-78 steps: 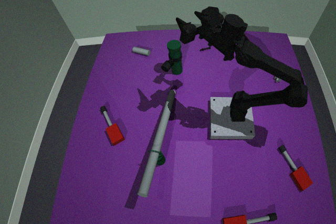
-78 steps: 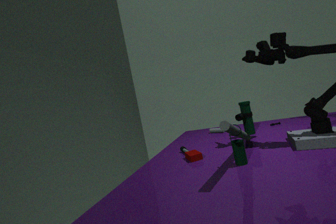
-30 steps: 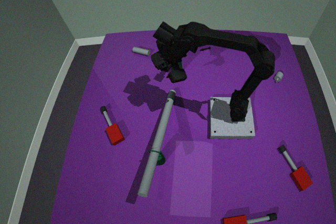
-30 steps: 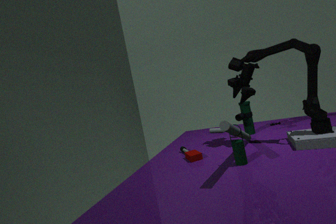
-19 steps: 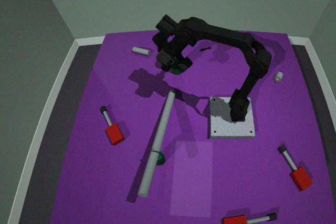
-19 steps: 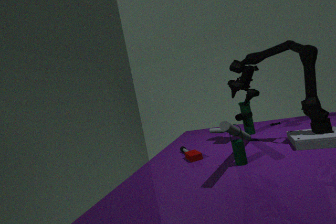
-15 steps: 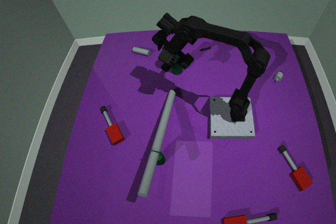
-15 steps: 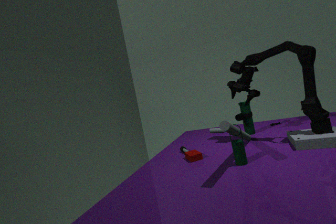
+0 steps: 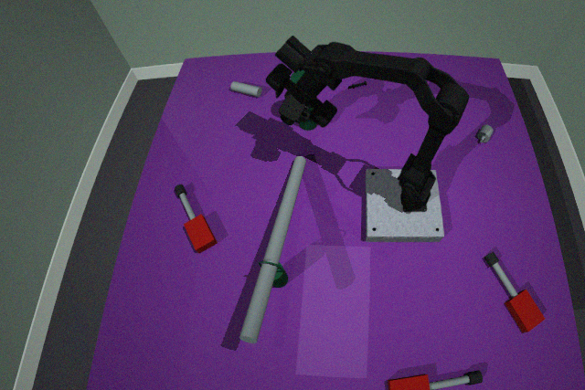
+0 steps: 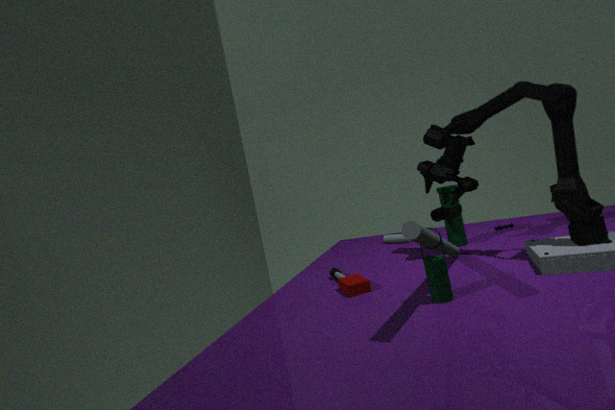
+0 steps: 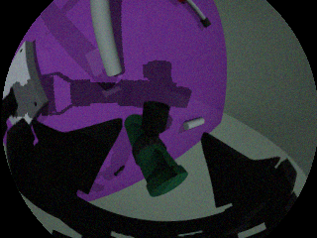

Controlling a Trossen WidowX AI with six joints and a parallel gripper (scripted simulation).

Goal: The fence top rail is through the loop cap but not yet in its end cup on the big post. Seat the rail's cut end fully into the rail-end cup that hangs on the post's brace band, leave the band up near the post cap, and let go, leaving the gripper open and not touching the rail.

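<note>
Rail, a long grey metal tube (image 9: 277,245), lies threaded through the short green post's loop (image 9: 270,264), its cut end well short of the tall green post (image 10: 453,215). Black jaws (image 10: 448,180), spread and empty, hover over that post; next comes gripping the post.

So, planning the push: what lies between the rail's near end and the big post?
Only bare purple mat, seen in the top view, and the black rail-end cup separate the rail from the big post.
</note>
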